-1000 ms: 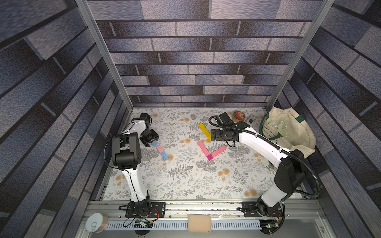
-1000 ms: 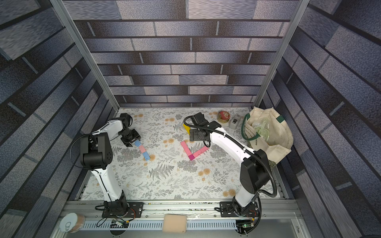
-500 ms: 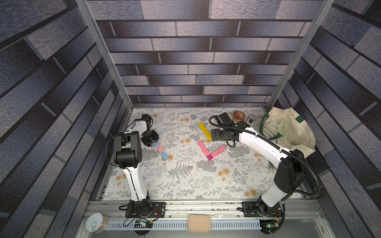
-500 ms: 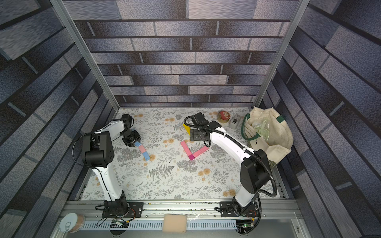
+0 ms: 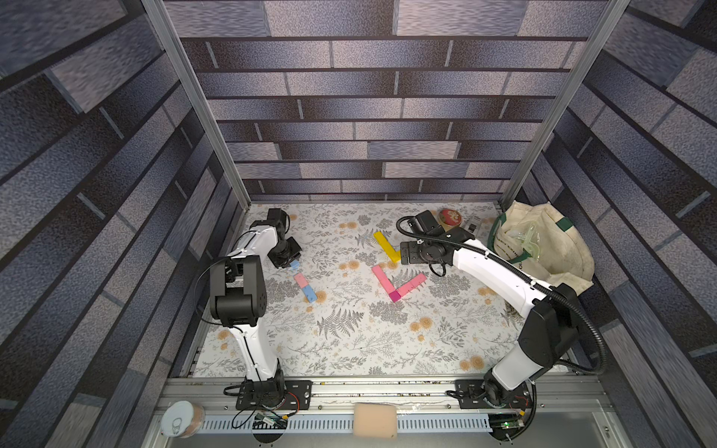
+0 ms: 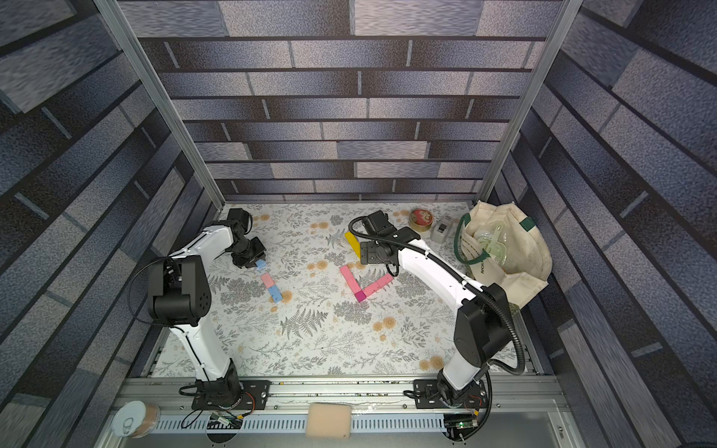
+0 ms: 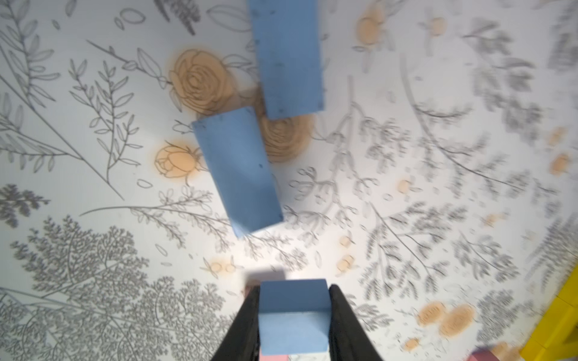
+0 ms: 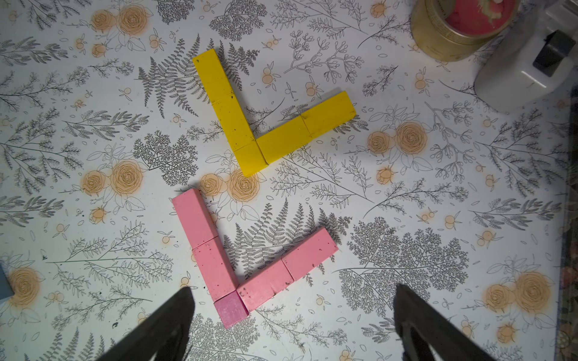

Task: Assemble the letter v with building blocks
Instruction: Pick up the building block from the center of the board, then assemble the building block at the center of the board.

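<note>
The left pincer (image 7: 294,312) is closed tight on a light blue block (image 7: 293,308), its two black fingers (image 7: 247,325) pressed to the block's opposite sides; in both top views it sits near the table's (image 5: 349,349) left edge, toward the back; just beside it a pink block (image 5: 300,279) and a second blue block (image 5: 309,293) lie flat, end to end, running toward the front; whether the held block rests on the table or is lifted I cannot tell

The right pincer (image 8: 294,289) stands wide open and holds nothing, hanging over the middle of the table's back half; under it lies a pink V (image 8: 219,250), two bricks in each arm meeting at a magenta cube (image 8: 231,309); a yellow V (image 8: 247,125) lies just behind it, nearer the back edge, apart from the pink one

A red-and-gold tin (image 8: 463,28) and a white-grey box (image 8: 525,72) stand by the back edge; a cloth bag (image 5: 551,248) fills the back right corner
</note>
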You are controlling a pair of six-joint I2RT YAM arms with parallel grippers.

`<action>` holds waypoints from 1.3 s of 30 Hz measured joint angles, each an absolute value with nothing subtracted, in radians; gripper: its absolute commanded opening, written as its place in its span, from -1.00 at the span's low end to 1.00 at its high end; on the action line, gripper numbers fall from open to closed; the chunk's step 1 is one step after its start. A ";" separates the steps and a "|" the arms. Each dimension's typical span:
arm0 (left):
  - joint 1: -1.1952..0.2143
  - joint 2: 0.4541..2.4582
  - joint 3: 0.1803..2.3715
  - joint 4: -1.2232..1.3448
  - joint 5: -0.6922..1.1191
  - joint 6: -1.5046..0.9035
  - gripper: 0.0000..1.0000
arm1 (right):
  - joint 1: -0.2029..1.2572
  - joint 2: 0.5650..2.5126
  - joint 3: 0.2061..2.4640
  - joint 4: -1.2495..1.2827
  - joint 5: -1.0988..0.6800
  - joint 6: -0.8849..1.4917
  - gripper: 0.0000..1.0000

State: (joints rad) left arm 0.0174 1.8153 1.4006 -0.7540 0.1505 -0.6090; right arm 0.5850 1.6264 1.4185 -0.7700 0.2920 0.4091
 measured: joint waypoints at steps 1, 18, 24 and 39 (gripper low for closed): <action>-0.008 1.762 1.377 -0.751 0.153 -0.611 -0.44 | 0.580 1.622 1.419 -0.776 0.294 0.406 0.99; -0.488 1.533 0.958 -0.709 0.092 -0.693 -0.42 | 0.571 1.550 1.368 -0.797 0.300 0.410 0.99; -0.467 1.549 0.892 -0.684 0.031 -0.735 -0.43 | 0.571 1.549 1.340 -0.796 0.294 0.416 0.99; -0.403 1.548 0.840 -0.642 -0.002 -0.821 -0.35 | 0.571 1.555 1.340 -0.777 0.283 0.418 0.99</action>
